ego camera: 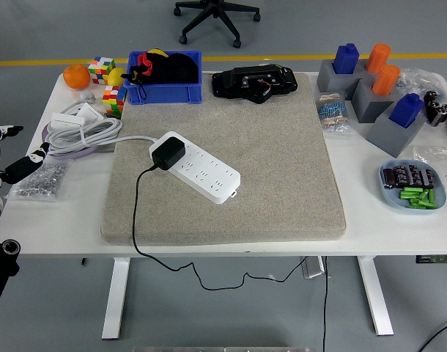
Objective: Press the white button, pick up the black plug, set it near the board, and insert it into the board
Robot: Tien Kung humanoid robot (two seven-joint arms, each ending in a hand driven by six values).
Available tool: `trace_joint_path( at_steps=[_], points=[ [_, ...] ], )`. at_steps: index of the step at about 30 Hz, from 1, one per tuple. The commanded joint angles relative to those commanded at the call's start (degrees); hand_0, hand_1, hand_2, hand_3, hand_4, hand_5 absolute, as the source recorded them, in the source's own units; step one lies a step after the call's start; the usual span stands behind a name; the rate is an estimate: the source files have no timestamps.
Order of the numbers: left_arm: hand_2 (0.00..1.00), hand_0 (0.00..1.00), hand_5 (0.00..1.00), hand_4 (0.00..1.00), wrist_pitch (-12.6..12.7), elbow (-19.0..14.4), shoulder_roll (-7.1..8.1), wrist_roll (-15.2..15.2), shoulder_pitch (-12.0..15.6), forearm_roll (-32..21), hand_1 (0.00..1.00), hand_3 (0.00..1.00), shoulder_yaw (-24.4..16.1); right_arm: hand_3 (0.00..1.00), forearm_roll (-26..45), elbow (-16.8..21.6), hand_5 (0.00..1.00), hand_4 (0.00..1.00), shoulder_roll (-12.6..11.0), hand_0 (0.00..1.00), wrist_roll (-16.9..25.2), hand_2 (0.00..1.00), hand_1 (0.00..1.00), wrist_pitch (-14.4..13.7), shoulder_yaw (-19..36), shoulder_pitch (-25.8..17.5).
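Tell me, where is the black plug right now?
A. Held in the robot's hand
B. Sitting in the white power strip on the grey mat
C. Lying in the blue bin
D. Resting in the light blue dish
B: the black plug sits in the far-left end of the white power strip on the grey mat, its cord trailing over the table's near edge.

Rough, felt-like beige fabric mat (231, 161), totally matt, spread over a smooth white laminate table (370, 220). Smooth, slightly glossy white plastic power strip (198, 167) on top, with a matt black plastic plug (167, 153) in it and a rubbery black cord (135, 213). Shiny blue plastic bin (165, 89) at the back. Crinkly clear plastic bag of small metal bits (40, 180) on the left. Matt grey blocks (377, 110) on the right.
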Motion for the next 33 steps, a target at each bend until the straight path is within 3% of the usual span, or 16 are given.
trace_joint_path(
  at_steps=[33],
  points=[
    [0.789,0.827,0.391,0.806,0.3,-0.5,0.77,-1.0,-0.8,-0.6,0.866,0.738,0.5,0.593,0.2,0.3,0.418,0.668,-1.7,0.666,0.1,0.66,0.645,0.0,-1.8,1.1]
  ],
)
